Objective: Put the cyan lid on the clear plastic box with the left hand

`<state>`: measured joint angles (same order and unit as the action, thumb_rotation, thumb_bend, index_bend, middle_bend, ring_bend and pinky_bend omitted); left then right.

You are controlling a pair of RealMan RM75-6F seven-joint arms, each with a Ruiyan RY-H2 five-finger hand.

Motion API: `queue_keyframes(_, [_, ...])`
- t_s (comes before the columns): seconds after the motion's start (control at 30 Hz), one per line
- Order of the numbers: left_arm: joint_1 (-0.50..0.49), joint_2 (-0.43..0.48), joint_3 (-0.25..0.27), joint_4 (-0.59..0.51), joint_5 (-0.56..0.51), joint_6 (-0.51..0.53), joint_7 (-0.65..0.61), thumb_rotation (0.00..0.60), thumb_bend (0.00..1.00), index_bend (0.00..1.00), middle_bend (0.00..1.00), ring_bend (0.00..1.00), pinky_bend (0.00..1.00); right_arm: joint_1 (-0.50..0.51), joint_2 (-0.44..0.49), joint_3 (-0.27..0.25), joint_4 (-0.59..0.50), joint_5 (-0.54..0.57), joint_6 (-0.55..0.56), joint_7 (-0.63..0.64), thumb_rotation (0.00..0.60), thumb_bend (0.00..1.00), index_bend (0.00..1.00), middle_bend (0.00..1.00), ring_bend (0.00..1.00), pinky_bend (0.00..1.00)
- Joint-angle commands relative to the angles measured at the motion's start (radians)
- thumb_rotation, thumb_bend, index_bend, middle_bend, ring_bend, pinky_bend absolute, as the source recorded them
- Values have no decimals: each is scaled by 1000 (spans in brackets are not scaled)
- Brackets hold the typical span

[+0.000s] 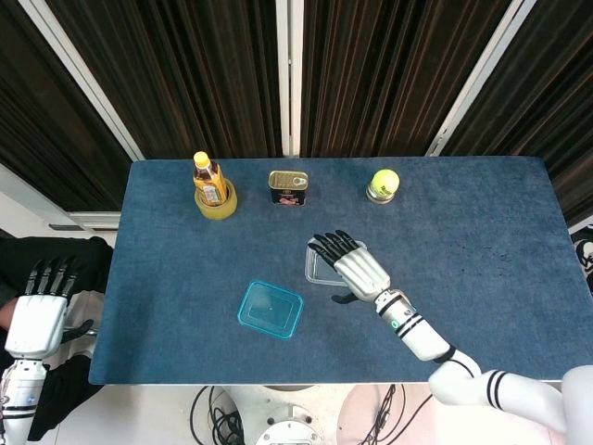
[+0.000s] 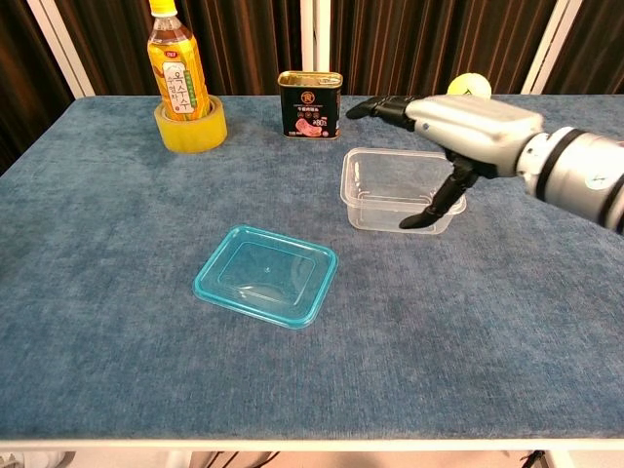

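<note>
Cyan lid (image 1: 271,309) lies flat between the spread, empty left hand (image 1: 38,320) off-desk and the open right hand (image 1: 357,268) over the clear plastic box (image 2: 399,188).

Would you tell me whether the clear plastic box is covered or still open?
Open: the cyan lid lies flat on the table, apart from the clear plastic box, whose inside looks empty.

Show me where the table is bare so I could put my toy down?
The big blue stretch in front of the cyan lid and clear plastic box, down to the table's near edge, is bare. So is the right side. It's crowded along the back: bottle in tape roll, tin can, tennis ball. The right hand hovers over the box.
</note>
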<state>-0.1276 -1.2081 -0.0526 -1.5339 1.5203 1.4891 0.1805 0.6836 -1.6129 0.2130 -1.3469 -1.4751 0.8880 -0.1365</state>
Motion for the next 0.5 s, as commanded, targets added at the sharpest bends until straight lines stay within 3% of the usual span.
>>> queue_keyframes(0.03, [1, -3, 1, 6, -2, -1, -5, 600, 0, 137, 51, 0, 0, 56, -72, 22, 97, 44, -44, -16, 600, 2, 0, 0, 0, 0])
queue_keyframes(0.5, [-6, -4, 2, 29, -11, -18, -26, 600, 0, 137, 51, 0, 0, 209, -213, 72, 338, 114, -122, 38, 600, 2, 0, 0, 0, 0])
